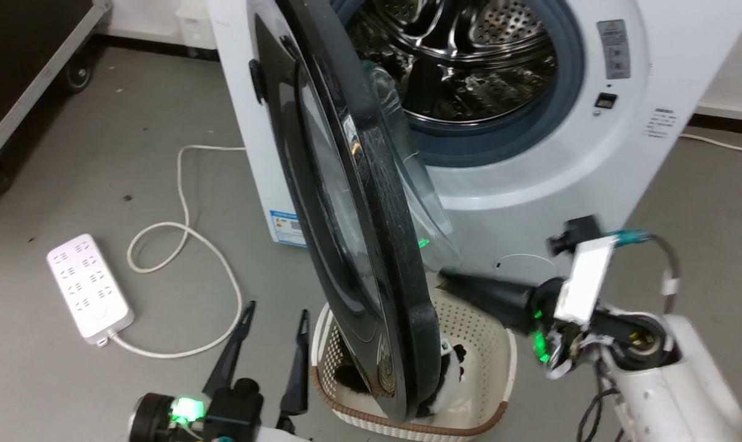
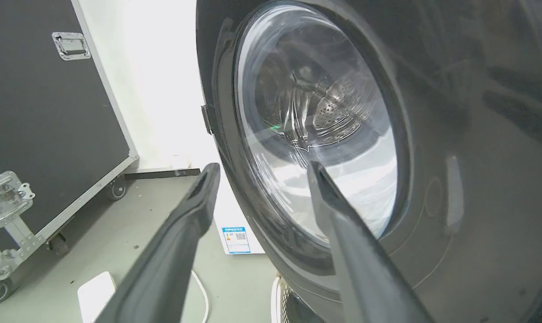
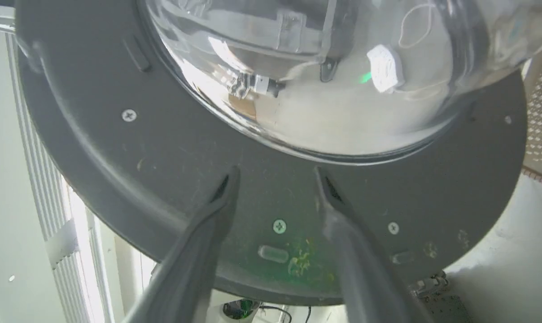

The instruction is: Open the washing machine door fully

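**Operator:** Right pincer (image 1: 448,279): state and position?

**Technician:** Fingers spread, pinching nothing. It points at the inner face of the washing machine door (image 1: 371,202), at the dark ring just below the glass bowl (image 3: 325,80). Whether the tips touch the ring cannot be told.

**Operator:** Left pincer (image 1: 276,310)?

**Technician:** Spread wide and empty. It stands low on the outer side of the door, facing the glossy front.

**Operator:** Door position?

**Technician:** Swung well out from the washing machine (image 1: 531,184), roughly edge-on to the head camera. The steel drum (image 1: 469,49) is exposed. The door is judged to be only partly open, with further swing toward the robot's left required.

**Operator:** Hazards?

**Technician:** 1. Slip: open fingertips pushing a smooth ring may slide onto the curved bowl and lose the push. 2. Collision: the left pincer lies in the likely swing path, so the door could strike it unless the arm clears first. 3. Snag: a white laundry basket (image 1: 481,344) sits beneath the door's lower rim and the clearance cannot be judged. 4. A power strip (image 1: 88,285) and its cable (image 1: 183,184) lie on the floor to the left, where a low arm move could catch them.
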